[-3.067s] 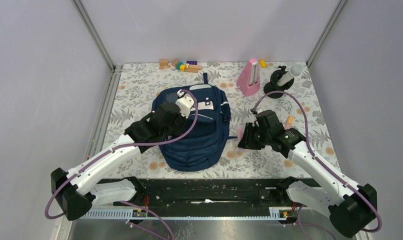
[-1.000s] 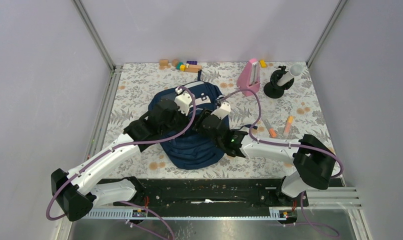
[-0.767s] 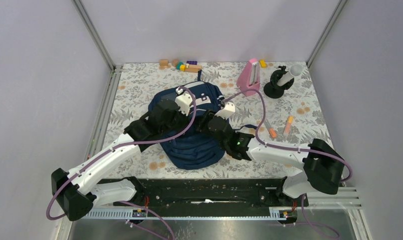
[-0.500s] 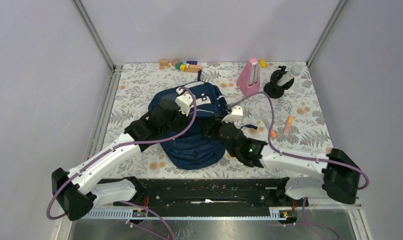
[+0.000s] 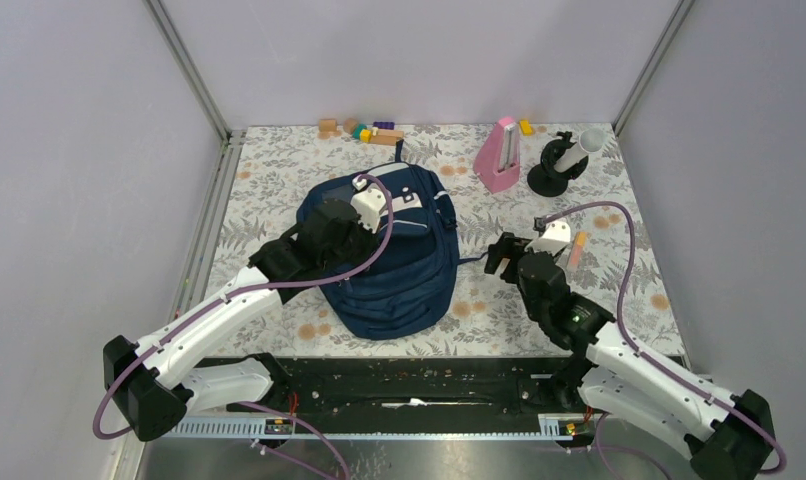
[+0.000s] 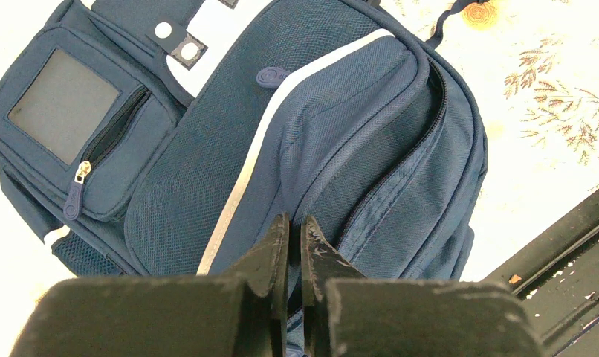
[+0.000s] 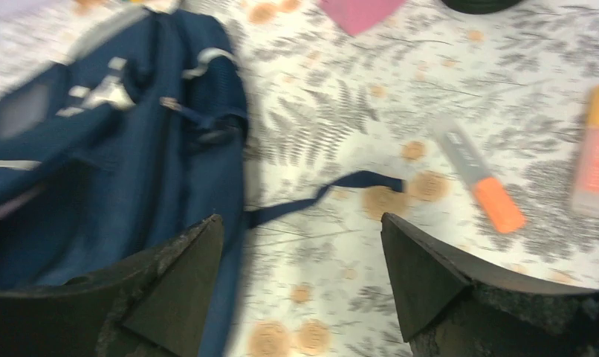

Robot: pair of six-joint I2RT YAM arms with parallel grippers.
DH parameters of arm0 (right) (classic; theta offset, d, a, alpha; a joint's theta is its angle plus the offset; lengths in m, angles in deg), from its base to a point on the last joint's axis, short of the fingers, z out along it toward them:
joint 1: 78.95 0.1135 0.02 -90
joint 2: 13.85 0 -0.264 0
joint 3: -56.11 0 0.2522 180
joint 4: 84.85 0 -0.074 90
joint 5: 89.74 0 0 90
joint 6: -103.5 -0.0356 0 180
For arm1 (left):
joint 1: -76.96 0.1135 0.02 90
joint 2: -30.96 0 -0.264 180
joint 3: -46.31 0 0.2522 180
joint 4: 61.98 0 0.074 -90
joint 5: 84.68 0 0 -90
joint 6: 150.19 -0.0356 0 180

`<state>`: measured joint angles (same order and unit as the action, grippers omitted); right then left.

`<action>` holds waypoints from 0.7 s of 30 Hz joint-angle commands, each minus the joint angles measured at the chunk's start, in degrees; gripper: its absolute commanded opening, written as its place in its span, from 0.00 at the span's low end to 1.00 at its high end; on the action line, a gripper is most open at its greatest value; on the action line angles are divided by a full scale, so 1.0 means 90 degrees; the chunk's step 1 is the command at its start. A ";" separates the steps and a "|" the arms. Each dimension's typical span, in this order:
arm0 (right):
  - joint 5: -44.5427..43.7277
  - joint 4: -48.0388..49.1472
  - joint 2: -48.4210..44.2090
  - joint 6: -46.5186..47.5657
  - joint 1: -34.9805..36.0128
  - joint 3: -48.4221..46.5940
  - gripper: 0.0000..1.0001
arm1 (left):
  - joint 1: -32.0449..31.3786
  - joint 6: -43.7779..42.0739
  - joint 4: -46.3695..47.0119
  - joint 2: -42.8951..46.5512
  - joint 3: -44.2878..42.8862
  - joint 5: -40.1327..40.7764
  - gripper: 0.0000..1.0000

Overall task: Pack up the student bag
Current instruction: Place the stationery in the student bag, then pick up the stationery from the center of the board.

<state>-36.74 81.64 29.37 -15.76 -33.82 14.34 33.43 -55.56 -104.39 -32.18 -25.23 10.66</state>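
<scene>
Floral cloth (image 5: 599,200) under navy, white-striped student bag (image 5: 399,280), perhaps unzipped.

The right wrist view shows the student bag (image 7: 96,193) blurred and cropped.

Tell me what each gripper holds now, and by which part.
The right gripper is open and holds nothing. The left gripper is shut with its tips on the student bag beside a zipper; whether it pinches fabric there cannot be told.

Matt navy woven-cloth student bag (image 6: 319,134) on a smooth, flower-printed table cover (image 5: 279,160)
</scene>
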 commanded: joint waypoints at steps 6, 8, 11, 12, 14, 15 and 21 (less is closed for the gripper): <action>0.1674 -0.1465 0.0810 0.0813 -0.2290 -0.0555 0.94 | 0.0034 0.0188 0.0380 0.0132 -0.0231 0.0014 0.00; 0.2263 -0.1474 0.1117 0.0885 -0.2864 -0.0620 0.94 | 0.0035 0.0189 0.0380 0.0121 -0.0231 -0.0006 0.00; 0.3205 -0.1472 0.1701 0.1041 -0.3752 -0.0786 0.94 | 0.0038 0.0189 0.0370 0.0118 -0.0240 -0.0041 0.00; 0.3400 -0.1478 0.1921 0.1103 -0.3944 -0.0850 0.94 | 0.0032 0.0189 0.0375 0.0126 -0.0240 -0.0038 0.00; 0.3521 -0.1584 0.2370 0.1300 -0.4180 -0.1075 0.93 | 0.0041 0.0189 0.0370 0.0148 -0.0240 -0.0037 0.00; 0.3563 -0.1668 0.2575 0.1391 -0.4259 -0.1209 0.93 | 0.0034 0.0189 0.0370 0.0157 -0.0233 -0.0037 0.00; 0.3498 -0.2260 0.3687 0.2066 -0.4428 -0.1946 0.90 | 0.0036 0.0189 0.0365 0.0159 -0.0237 -0.0018 0.00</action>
<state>-6.97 65.73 58.66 -2.62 -73.10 2.21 33.48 -55.54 -104.69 -32.18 -25.23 10.68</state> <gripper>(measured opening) 0.911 0.025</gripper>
